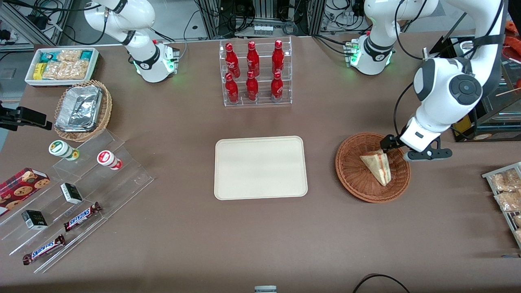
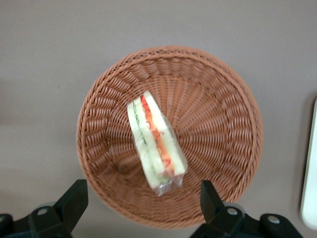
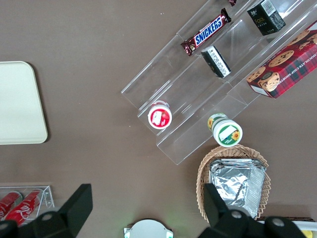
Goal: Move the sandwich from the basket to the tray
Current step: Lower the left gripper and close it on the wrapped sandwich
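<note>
Wicker basket (image 2: 124, 89) holds sandwich (image 2: 156, 144); end effector (image 2: 141, 201) above, spread.

Red bottles (image 1: 253, 73) in clear rack (image 1: 257, 99)

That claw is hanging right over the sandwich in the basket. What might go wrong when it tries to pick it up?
The gripper is open above the basket, not touching anything.

1. The sandwich sits in clear, slippery-looking wrap, so it might slide out of the fingers.
2. It is soft bread; a hard squeeze could crush it.
3. It lies near the middle of the basket; a finger might catch the woven rim and drag the basket before reaching the tray.
</note>
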Tool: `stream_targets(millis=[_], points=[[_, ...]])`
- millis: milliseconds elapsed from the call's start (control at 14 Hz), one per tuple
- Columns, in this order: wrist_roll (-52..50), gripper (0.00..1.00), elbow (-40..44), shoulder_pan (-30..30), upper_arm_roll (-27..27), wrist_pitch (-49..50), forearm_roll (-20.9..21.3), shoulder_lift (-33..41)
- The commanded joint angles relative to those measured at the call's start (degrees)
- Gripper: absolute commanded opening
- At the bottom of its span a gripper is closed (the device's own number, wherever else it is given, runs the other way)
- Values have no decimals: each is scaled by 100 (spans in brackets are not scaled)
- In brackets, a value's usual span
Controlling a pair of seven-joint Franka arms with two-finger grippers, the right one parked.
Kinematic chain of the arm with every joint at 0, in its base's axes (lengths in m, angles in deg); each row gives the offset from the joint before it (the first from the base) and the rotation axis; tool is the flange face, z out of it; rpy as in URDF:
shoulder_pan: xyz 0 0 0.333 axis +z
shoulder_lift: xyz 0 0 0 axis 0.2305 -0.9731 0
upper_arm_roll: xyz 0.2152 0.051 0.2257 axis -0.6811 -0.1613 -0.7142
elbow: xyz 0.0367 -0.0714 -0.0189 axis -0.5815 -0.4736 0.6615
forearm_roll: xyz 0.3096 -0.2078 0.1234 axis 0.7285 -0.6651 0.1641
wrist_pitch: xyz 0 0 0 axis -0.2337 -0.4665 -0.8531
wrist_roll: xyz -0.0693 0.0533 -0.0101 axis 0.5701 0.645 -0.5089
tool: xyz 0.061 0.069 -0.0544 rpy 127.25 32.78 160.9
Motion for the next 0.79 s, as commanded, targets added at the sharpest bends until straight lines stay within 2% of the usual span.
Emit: stream_targets(millis=[0,214,429,714], points=[[-982,100,-443,-103,0,-601,-12,105],[-2360,100,-479,-112,0,-857,-12,-104],[-3311,100,-452,-120,0,-954,-12,-316],[-3551,100,-444,-182,0,-1086,-12,-562]])
